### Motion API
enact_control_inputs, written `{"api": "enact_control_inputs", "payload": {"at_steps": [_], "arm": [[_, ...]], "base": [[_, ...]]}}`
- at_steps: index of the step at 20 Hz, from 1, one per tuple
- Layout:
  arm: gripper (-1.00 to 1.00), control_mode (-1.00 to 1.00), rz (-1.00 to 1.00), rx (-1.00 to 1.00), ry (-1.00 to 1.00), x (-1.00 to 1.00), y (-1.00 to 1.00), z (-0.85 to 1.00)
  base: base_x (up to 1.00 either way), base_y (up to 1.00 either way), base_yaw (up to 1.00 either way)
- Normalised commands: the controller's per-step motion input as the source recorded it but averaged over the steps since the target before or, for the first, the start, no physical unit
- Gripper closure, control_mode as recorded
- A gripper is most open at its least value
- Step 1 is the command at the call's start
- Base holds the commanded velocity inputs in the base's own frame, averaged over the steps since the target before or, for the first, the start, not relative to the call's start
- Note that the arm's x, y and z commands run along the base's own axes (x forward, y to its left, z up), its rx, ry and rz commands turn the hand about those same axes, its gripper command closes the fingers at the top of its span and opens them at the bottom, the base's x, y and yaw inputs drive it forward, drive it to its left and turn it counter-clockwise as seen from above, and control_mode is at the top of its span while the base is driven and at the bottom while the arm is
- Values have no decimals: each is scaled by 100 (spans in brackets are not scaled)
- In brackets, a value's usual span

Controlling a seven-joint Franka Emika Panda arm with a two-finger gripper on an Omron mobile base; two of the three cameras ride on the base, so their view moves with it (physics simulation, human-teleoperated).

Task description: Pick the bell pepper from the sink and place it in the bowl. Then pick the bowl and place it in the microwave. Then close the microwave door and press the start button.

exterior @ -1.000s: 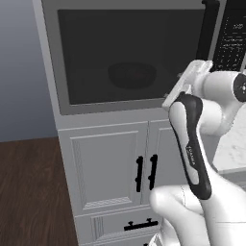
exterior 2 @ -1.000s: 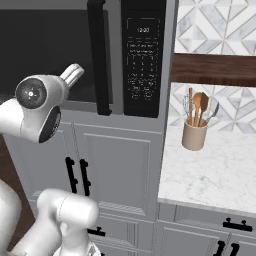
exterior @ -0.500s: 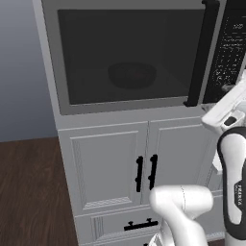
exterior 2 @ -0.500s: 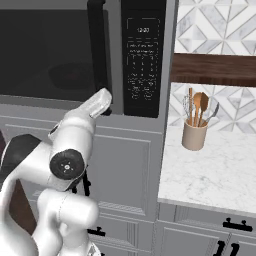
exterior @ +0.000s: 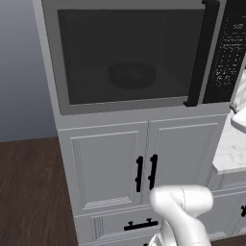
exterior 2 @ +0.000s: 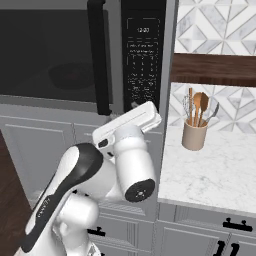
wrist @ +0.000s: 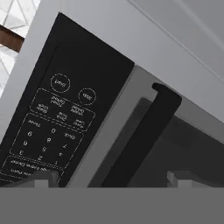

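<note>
We see the microwave door shut flat against the microwave, and its black bar handle stands upright at the right edge of the dark window. Through the tinted glass in the left base view we can make out the bowl, a dark round shape that sits in the middle of the grey interior. Whether the bell pepper lies inside the bowl we cannot tell, because the glass is too dark. The black control panel is just to the right of the handle, with its small white markings and a number pad. In the hand view the panel runs tilted across the picture, and two round buttons are seen above the rows of keys. The gripper is spread wide, with one finger tip low at the left in front of the keypad and the other low at the right in front of the door window, and it holds nothing. In the right base view the white hand is raised near the lower edge of the control panel. On the marble counter to the right stands a beige holder with utensils.
</note>
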Motion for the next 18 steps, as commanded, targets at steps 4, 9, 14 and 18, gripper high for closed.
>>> {"api": "enact_control_inputs", "payload": {"at_steps": [4, 9, 14, 18], "arm": [[-100, -100, 11, 5, 0, 40, -43, -15], [-100, -100, 8, 4, 0, 56, -5, -23], [-100, -100, 4, 3, 0, 48, 0, -26], [-100, -100, 1, 1, 0, 37, 0, -8]], "base": [[0, 0, 0], [0, 0, 0], [0, 0, 0], [0, 0, 0]]}}
